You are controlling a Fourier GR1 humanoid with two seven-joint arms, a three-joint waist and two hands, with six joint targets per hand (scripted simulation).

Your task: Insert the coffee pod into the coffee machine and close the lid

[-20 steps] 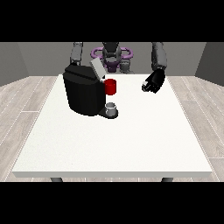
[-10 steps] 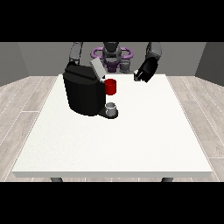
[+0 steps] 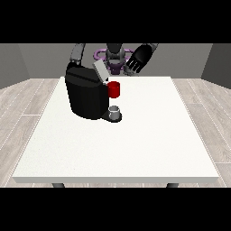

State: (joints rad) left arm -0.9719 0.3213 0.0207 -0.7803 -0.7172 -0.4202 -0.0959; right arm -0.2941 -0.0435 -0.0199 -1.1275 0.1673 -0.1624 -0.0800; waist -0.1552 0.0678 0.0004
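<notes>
The pod is in my raised hand at the view's right. What I do see is the machine [image 3: 85, 94], a black block standing on the table [image 3: 135, 144], down and well off to the view's left of my raised hand [image 3: 139, 59]. Its lid [image 3: 101, 71] is a pale flap tilted up at the machine's top, the nearest part of it to that hand, yet apart from it. Just under the lid, on the machine's front, is a red thing at the machine [image 3: 114, 89]. Below that sits a small grey thing [image 3: 115, 111] on the machine's base; I cannot tell what it is.

My hand at the view's right hangs in the air above the table's far edge, beside my torso [image 3: 115, 55], holding the small white pod. Its fingers look spread and fairly straight, with the pod between them.

My other hand, on the view's left, is hidden behind the machine; only its arm [image 3: 77, 53] shows above the machine's top, so I cannot tell how its fingers lie.

I can read no brand, label or writing on the machine or anything else.
</notes>
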